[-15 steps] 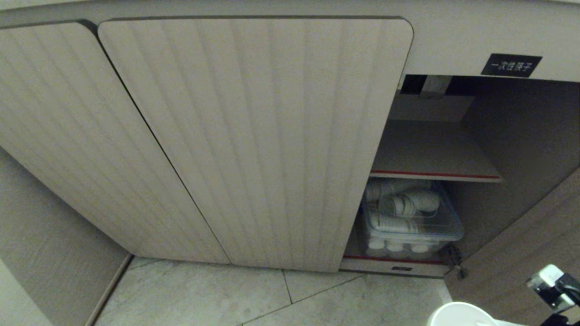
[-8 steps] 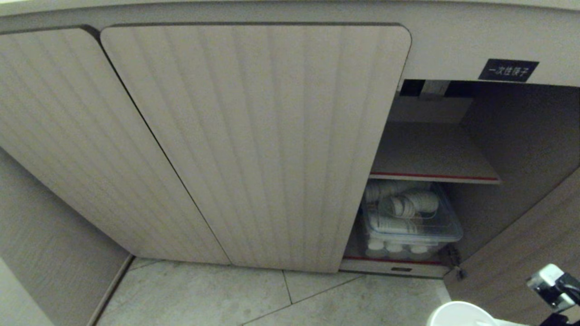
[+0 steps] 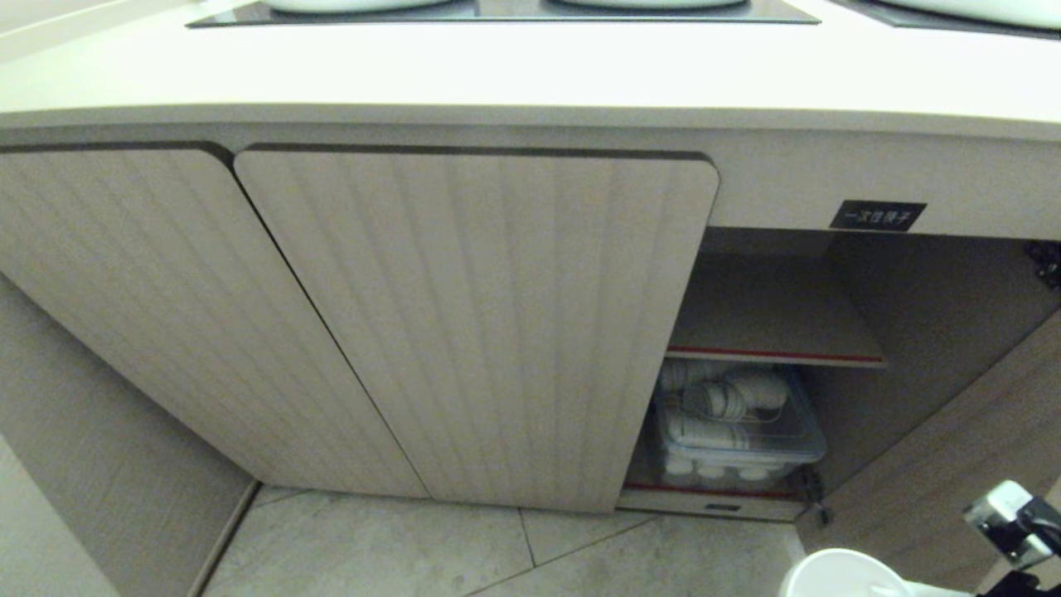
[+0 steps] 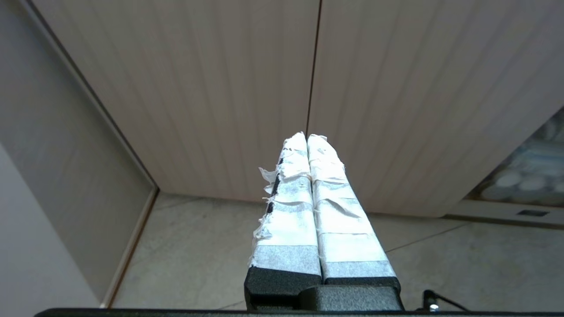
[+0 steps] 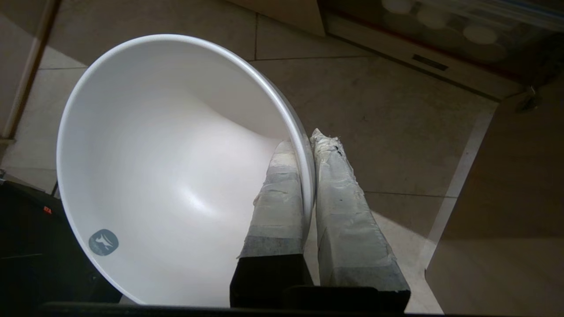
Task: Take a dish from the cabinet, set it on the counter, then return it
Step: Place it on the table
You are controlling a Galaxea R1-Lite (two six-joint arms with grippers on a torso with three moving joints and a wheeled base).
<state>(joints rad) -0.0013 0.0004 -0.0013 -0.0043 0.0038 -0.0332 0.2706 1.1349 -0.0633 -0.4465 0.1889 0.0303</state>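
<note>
Low by the open cabinet [image 3: 497, 332], right gripper [image 5: 308, 141] clamped on dish [image 5: 167, 167] rim

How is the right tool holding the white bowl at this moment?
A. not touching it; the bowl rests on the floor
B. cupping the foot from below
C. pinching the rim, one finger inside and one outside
C: in the right wrist view the right tool clamps the bowl by its rim, one finger inside the wall and one outside.

Black label [image 3: 877, 215] on the cabinet [image 3: 464, 332], white characters unreadable
</note>
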